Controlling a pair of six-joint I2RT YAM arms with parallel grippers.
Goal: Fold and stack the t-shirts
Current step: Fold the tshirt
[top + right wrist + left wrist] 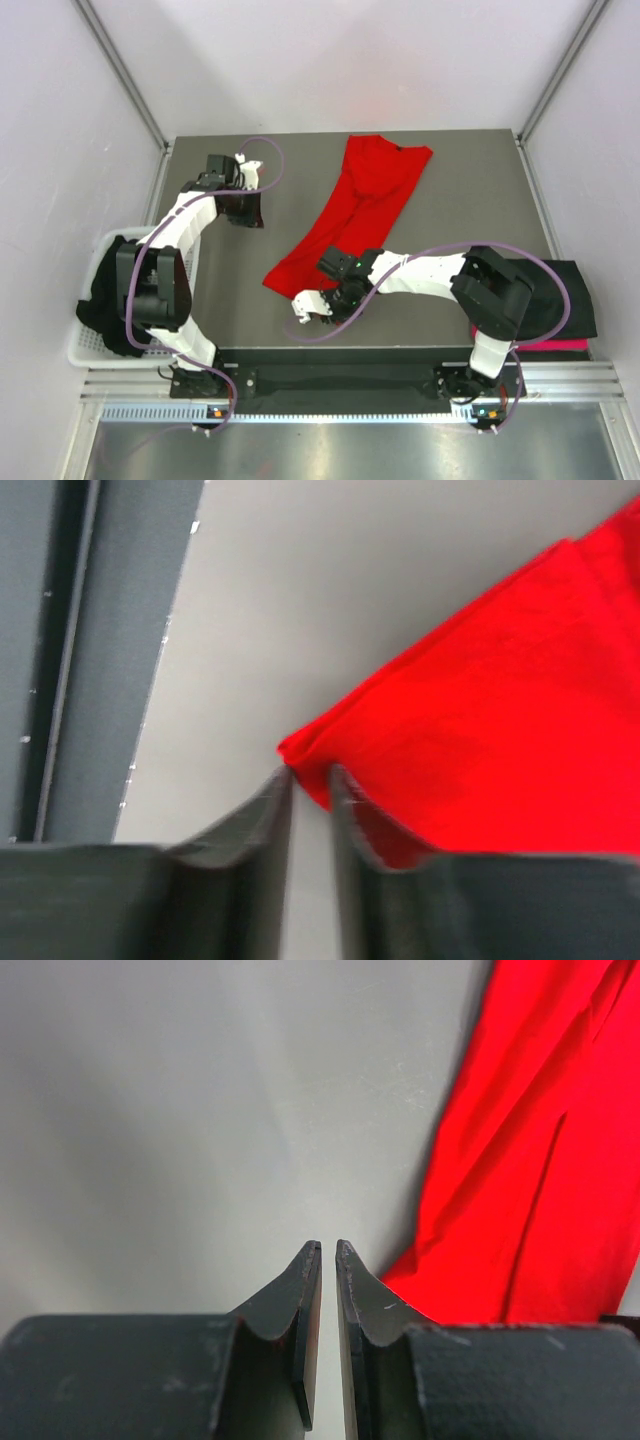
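The red t-shirt (352, 210) lay diagonally mid-table. The right gripper (310, 772) stood narrow at its near-right corner, the grip unclear through blur; it needed to catch both layers. The left gripper (328, 1245), far left, was nearly closed and empty.

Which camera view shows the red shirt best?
The top external view: nearly the whole red shirt shows there, spread in a long diagonal on the table. The left wrist view shows only one side part of it, and the right wrist view only one corner.
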